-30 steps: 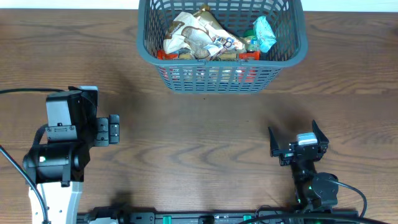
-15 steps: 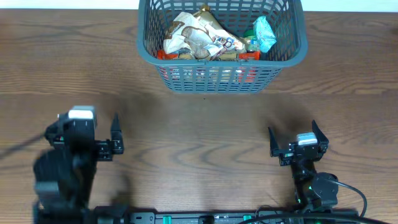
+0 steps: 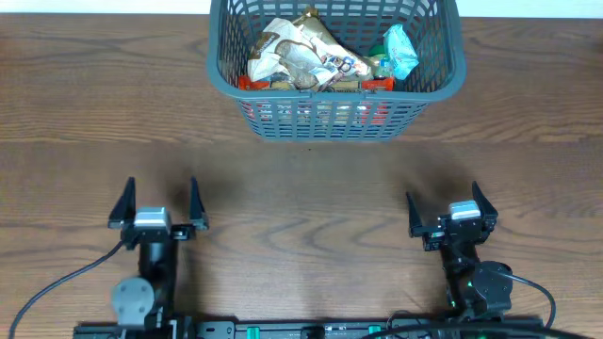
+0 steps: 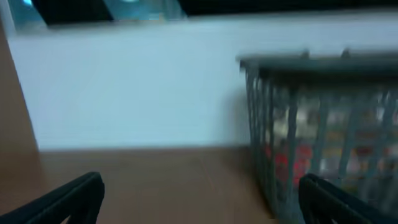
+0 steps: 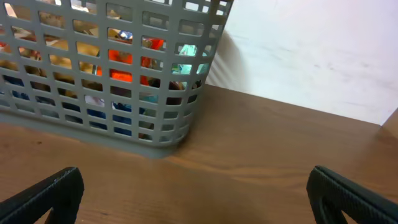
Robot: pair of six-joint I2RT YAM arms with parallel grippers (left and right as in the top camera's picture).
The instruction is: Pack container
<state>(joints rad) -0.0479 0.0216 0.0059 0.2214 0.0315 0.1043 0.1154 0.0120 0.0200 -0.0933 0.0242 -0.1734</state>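
Note:
The grey-blue mesh basket (image 3: 334,71) stands at the far middle of the table and holds several food packets, among them a crumpled tan and white one (image 3: 306,55) and a teal one (image 3: 399,49). It shows blurred at the right of the left wrist view (image 4: 323,130) and at the upper left of the right wrist view (image 5: 106,74). My left gripper (image 3: 158,202) is open and empty near the front left. My right gripper (image 3: 443,207) is open and empty near the front right. Both are well short of the basket.
The brown wooden table (image 3: 301,188) lies between the grippers and the basket. A white wall (image 5: 311,50) rises behind the table's far edge. Cables and a rail run along the front edge (image 3: 301,330).
The left arm has swung from a sideways pose at the far left into a forward-facing pose, its open gripper now pointing at the basket. The right arm has not moved.

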